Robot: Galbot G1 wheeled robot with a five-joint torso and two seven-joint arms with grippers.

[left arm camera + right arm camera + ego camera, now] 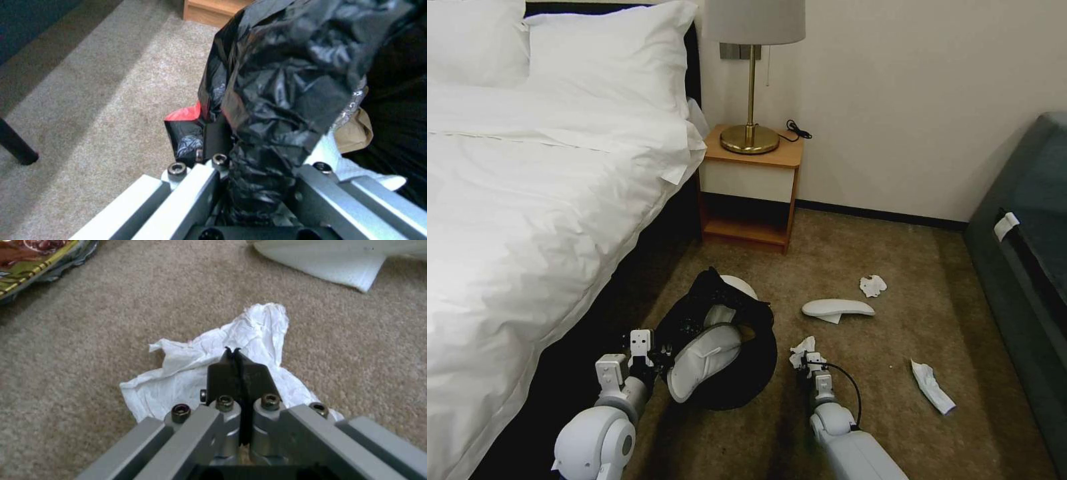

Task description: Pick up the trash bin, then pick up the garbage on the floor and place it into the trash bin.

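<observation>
The trash bin, lined with a crinkly black bag, hangs tilted just above the carpet beside the bed. My left gripper is shut on its rim, with bag plastic bunched between the fingers. Inside the bin lie a white slipper and brown paper. My right gripper is low over the carpet. Its fingertips are shut, pressed into a crumpled white tissue. A second slipper and two more tissues lie on the floor.
The bed runs along the left. A nightstand with a brass lamp stands against the far wall, and a dark sofa lines the right. A gold snack wrapper lies by the bin. Open carpet lies between.
</observation>
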